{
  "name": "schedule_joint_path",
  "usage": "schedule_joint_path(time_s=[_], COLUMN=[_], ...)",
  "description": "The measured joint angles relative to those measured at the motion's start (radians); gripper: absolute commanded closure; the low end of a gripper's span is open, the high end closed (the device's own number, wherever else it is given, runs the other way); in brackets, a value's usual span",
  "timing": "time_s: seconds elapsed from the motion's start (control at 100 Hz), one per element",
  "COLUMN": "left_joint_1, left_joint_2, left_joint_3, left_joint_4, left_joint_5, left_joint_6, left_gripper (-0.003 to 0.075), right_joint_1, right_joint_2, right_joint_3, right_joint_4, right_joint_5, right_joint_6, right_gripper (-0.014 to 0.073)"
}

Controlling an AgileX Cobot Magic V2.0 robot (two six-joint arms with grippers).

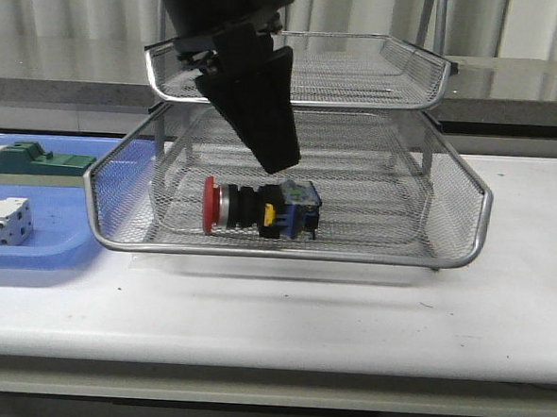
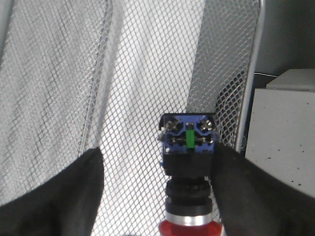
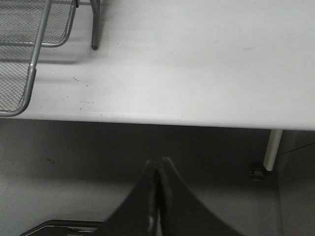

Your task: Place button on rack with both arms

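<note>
the button (image 1: 257,208) already lies on its side in the rack (image 1: 285,251)'s lower tray. the left claw (image 2: 157,196) hangs spread above it; the right claw (image 3: 158,169), pressed closed and empty, sits off the surface (image 1: 347,317).

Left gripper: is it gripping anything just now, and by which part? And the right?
The left gripper is open around the button, which lies in the rack; the fingers are still apart, one on each side of its black body, so no grip. The right gripper is shut and empty.
</note>
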Motion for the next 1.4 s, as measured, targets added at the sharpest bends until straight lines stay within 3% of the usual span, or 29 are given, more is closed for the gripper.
schedule_joint_path(time_s=[0.18, 0.39, 0.75, 0.94, 1.15, 1.4], left_joint_1=[0.000, 0.052, 0.329, 0.472, 0.560, 0.568], left_joint_2=[-0.023, -0.120, -0.285, -0.382, -0.534, -0.778], left_joint_3=[-0.003, -0.006, -0.001, 0.094, 0.298, 0.609], left_joint_4=[0.002, 0.089, 0.151, 0.138, 0.073, -0.023], left_joint_5=[0.013, 0.064, 0.117, 0.118, -0.035, -0.365], left_joint_6=[-0.004, -0.108, -0.246, -0.260, -0.262, -0.262], left_gripper=[0.0273, 0.0330, 0.0335, 0.0335, 0.0335, 0.0335], right_joint_1=[0.000, 0.000, 0.000, 0.000, 0.000, 0.000], right_joint_2=[0.000, 0.000, 0.000, 0.000, 0.000, 0.000], right_joint_3=[0.000, 0.000, 0.000, 0.000, 0.000, 0.000], right_joint_4=[0.000, 0.000, 0.000, 0.000, 0.000, 0.000], right_joint_5=[0.000, 0.000, 0.000, 0.000, 0.000, 0.000], right_joint_6=[0.000, 0.000, 0.000, 0.000, 0.000, 0.000], right_gripper=[0.0662, 0.0662, 0.0662, 0.0662, 0.0662, 0.0662])
